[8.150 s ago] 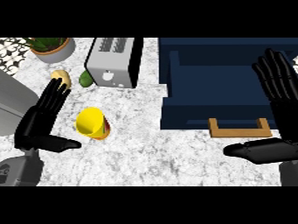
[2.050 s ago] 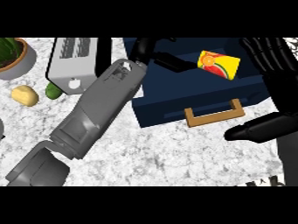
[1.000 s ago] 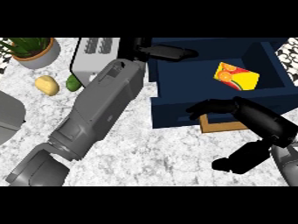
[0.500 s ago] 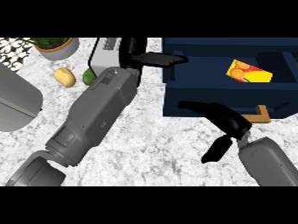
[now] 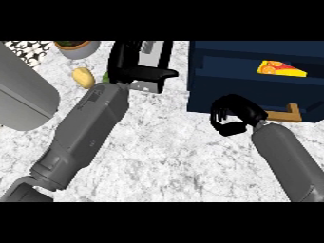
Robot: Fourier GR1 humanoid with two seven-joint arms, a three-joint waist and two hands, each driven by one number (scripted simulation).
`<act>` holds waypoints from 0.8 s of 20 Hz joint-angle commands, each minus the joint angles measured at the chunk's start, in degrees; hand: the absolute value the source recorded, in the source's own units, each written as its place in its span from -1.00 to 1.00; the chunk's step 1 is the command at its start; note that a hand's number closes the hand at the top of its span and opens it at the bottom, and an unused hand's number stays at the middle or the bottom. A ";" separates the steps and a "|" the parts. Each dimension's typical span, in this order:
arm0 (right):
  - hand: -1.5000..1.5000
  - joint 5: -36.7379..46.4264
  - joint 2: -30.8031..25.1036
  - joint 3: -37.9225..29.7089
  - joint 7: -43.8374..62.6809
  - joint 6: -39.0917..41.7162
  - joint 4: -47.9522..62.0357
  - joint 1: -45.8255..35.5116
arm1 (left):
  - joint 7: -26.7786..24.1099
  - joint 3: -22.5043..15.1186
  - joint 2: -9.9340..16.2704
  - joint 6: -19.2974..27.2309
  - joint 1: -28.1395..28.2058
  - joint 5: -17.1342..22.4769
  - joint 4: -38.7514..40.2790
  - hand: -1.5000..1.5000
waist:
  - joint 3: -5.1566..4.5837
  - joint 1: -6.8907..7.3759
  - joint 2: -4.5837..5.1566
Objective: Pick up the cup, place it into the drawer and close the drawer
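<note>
Cup (image 5: 282, 69): yellow with orange and red pattern, lying on its side inside the open drawer (image 5: 234, 92), long axis running left to right across the view, toward the drawer's far right part. No hand touches it.

Right hand (image 5: 233, 118): fingers curled, holding nothing; sits against the dark blue drawer front, just left of the wooden handle (image 5: 295, 114). The cup lies up and to the right of this hand, beyond the front panel. This hand is the nearer of the two to both drawer front and handle.

Left hand (image 5: 139, 71): fingers extended and relaxed, nothing grasped; hangs over the toaster (image 5: 152, 54), well left of the drawer, its grey forearm crossing the marble counter (image 5: 171, 156) diagonally.

Status, as judged: placement done, drawer not yet closed. The closing move turns on pushing the front panel away from the robot, toward the view's top.

Further items: yellowish fruit (image 5: 83, 77) and potted plant (image 5: 77, 47) at upper left.
</note>
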 commanded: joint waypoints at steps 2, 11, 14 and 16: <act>1.00 -1.45 -2.01 -6.31 -6.28 -2.79 11.90 -8.58 | 1.06 -0.08 4.37 -3.59 4.20 0.19 -3.84 -1.00 | 0.12 1.88 0.43; 1.00 -5.29 -6.53 -14.71 -4.32 -5.44 19.77 -19.47 | 3.63 -0.68 4.61 -5.08 5.88 0.92 -7.72 -1.00 | 0.18 4.77 1.35; 1.00 -6.49 -7.46 -15.54 -5.07 -4.13 19.77 -19.89 | 4.05 -0.87 5.80 -6.75 6.65 0.95 -8.35 -1.00 | 0.19 5.45 1.70; 1.00 -7.29 -8.48 -16.25 -4.74 -3.50 18.89 -20.77 | 3.04 -1.12 5.63 -7.12 7.82 0.70 -8.51 -1.00 | 0.11 5.70 1.82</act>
